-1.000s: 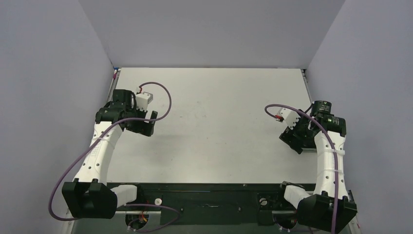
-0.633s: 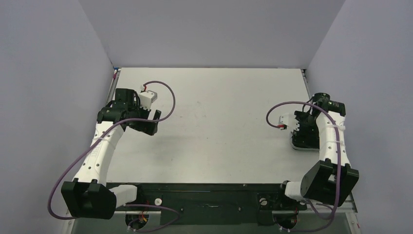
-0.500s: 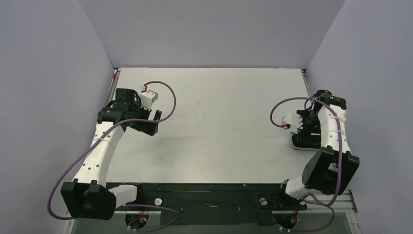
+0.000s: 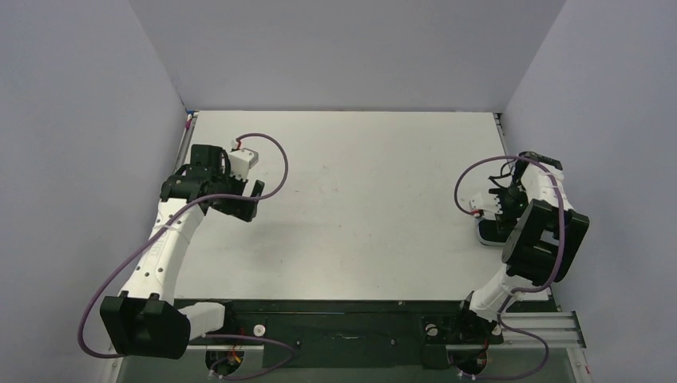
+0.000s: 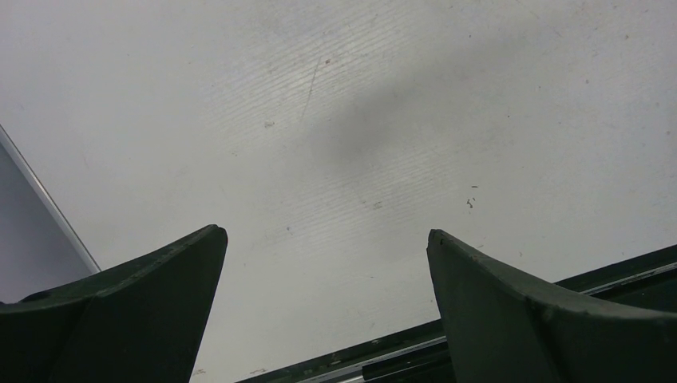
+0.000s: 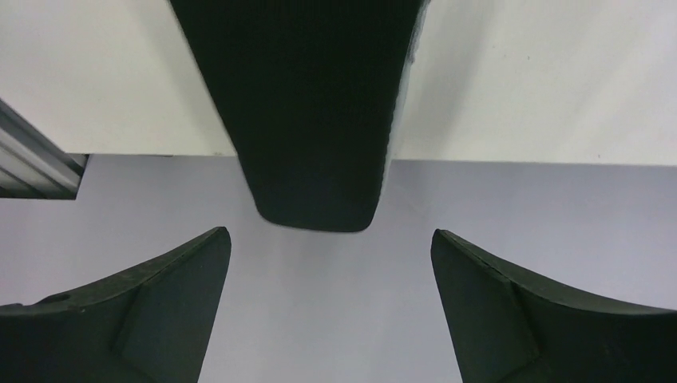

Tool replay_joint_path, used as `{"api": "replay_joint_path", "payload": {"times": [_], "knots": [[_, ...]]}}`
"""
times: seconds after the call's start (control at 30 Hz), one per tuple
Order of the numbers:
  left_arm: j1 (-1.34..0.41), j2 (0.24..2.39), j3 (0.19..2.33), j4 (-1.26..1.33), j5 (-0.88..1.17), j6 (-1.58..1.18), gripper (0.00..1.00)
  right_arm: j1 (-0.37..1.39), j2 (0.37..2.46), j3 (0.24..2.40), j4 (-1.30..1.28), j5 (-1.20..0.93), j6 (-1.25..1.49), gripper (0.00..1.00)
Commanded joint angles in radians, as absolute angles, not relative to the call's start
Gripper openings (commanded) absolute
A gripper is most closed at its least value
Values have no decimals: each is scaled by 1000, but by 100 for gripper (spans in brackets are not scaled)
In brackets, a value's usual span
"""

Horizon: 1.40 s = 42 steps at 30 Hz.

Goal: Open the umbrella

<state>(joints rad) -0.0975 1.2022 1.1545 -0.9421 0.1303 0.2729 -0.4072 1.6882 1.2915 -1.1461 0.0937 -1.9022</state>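
the left end effector point(image 5: 327, 235) is wide open and holds nothing. in its wrist view there is only bare white surface point(image 4: 359, 199) between and ahead of its fingers. no umbrella shows ahead of it or to either side.

the umbrella is not visible as such in any view, so i cannot say for sure where it lies.

the right end effector point(image 6: 329, 232) is also wide open, with nothing gripped. straight ahead of it, on the middle line between the two fingers, is a dark oblong thing point(image 6: 311, 112) with a rounded near end. its long axis runs directly away from the end effector, and the fingers stand apart from it on both sides. i cannot tell if it is the folded umbrella or some other thing. in the top view a small pale-edged thing point(image 4: 484, 231) shows just beside this end effector, and it may be the same thing.

if that dark thing is the umbrella, the right arm is, by my judgement, much nearer, and the left arm is well apart from it.

i can read no brand, label or writing anywhere.
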Motion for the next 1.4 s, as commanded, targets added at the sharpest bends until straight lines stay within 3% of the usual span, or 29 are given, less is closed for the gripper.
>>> {"api": "replay_joint_path", "payload": {"times": [0.0, 0.23, 0.3, 0.33, 0.5, 0.77, 0.93, 1.2, 1.37], "knots": [[-98, 1210, 1194, -959, 118, 274, 97, -415, 1754, 1277, -1074, 112, -1923, 92], [-99, 1174, 1162, -967, 60, 281, 97, -387, 1814, 1234, -1047, 71, -1873, 89], [-99, 1161, 1150, -965, 62, 277, 97, -372, 1822, 1219, -1045, 49, -1853, 82], [-98, 1151, 1142, -965, 63, 272, 97, -359, 1824, 1212, -1045, 40, -1836, 71], [-95, 1108, 1108, -932, 76, 221, 97, -262, 1805, 1188, -1067, -46, -1765, 53], [-71, 935, 943, -668, 266, 25, 97, -24, 1763, 1189, -1108, -209, -1596, 44], [-61, 774, 740, -411, 423, -106, 97, 172, 1720, 1168, -1088, -267, -1507, 43], [-60, 793, 628, -374, 479, -233, 97, 555, 1716, 1170, -1033, -255, -1456, 44], [-58, 770, 568, -322, 502, -320, 97, 675, 1691, 1196, -973, -236, -1456, 72]]}}
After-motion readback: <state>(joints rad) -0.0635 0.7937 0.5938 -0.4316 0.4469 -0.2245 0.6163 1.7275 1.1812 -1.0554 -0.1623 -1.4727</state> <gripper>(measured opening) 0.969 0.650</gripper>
